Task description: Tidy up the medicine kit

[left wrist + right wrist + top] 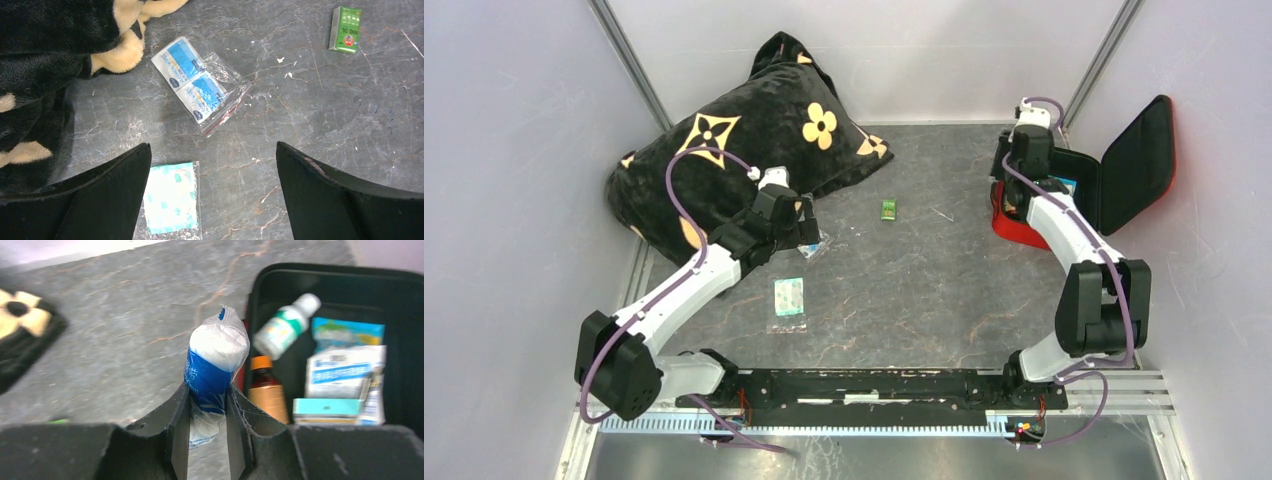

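Medicine kit [325, 270] lies open just to the right of the right gripper [208, 390], its lid standing up near the side wall. That gripper is clenched on an upright blue-and-white wrapped packet [215, 357], close beside the kit's near rim. Bare table spreads to its left. Bottles and packets crowd the case.

The left gripper [212, 146], spread wide and holding nothing, hangs over the dark marbled table [325, 110]. Bagged blue sachets [200, 85] lie just ahead of it, a teal packet [171, 197] sits by its left finger, and a green box [345, 29] lies well ahead to the right. A black pillow [45, 45] crowds its left, and bare table lies to the right. Pale walls [524, 200] enclose the table.
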`<state>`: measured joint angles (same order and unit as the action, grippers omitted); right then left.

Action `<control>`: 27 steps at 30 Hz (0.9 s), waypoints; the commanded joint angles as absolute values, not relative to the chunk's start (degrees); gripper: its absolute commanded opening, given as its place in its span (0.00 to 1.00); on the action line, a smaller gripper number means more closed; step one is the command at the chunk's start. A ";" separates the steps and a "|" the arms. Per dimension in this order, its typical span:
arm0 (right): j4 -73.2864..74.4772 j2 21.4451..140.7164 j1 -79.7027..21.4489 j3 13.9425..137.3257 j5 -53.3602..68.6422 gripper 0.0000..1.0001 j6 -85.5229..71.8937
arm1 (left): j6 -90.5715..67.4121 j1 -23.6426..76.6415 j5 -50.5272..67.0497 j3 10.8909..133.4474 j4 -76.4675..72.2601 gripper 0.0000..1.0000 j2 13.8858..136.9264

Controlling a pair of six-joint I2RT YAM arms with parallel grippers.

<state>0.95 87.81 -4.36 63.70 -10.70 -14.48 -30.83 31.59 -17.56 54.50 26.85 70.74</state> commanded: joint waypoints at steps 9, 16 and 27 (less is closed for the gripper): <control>13.45 94.92 5.47 73.86 -19.49 0.30 -1.23 | -33.66 28.05 -18.90 60.37 25.00 1.00 78.78; 14.88 98.43 8.55 77.25 -18.55 0.51 -1.31 | -34.28 26.08 -19.60 63.35 23.56 1.00 85.30; 11.00 92.74 9.31 75.85 -10.87 0.67 -3.72 | -34.51 24.49 -15.97 63.80 21.89 1.00 87.04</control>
<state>15.03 97.54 9.08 75.81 -17.47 -1.91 -32.58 24.82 -17.43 61.39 24.56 86.65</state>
